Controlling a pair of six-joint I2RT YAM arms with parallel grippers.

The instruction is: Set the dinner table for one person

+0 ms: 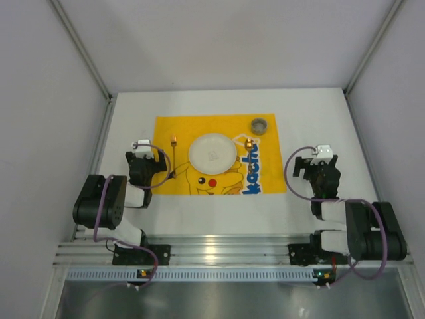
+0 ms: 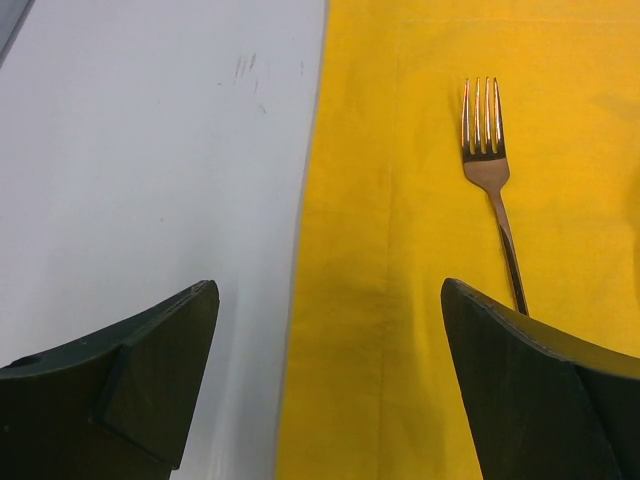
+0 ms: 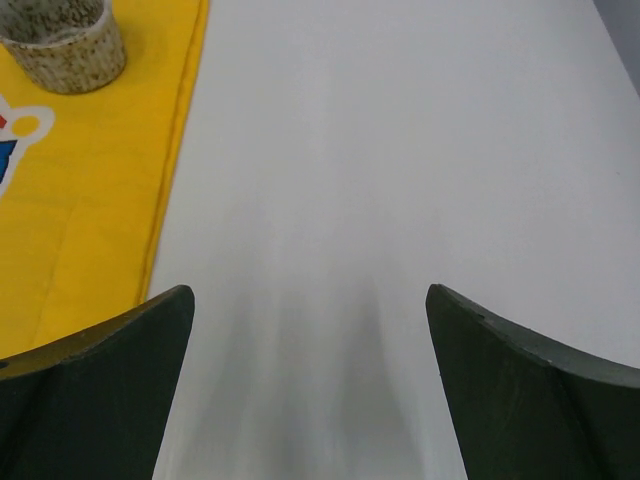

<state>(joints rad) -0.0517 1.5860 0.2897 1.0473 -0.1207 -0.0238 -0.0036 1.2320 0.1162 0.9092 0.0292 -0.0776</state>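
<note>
Over the left edge of the yellow mat [image 2: 400, 250], the left gripper [image 2: 328, 300] hangs with its jaws spread wide and nothing between them. One finger is off the mat, the other is over the handle end of the fork [image 2: 487, 150], which lies along the mat's left strip with its tines toward the mat's far edge. The right gripper [image 3: 308, 300] is spread and empty too, off the mat's right edge above the dinner table [image 3: 400, 150], the white top under the mat. The plate [image 1: 212, 152] sits mid-mat and the cup [image 3: 60, 45] is at the mat's far right corner. Looks like fork placement to me, so I'd lift straight up so that finger can't clip the handle and skew it.
</note>
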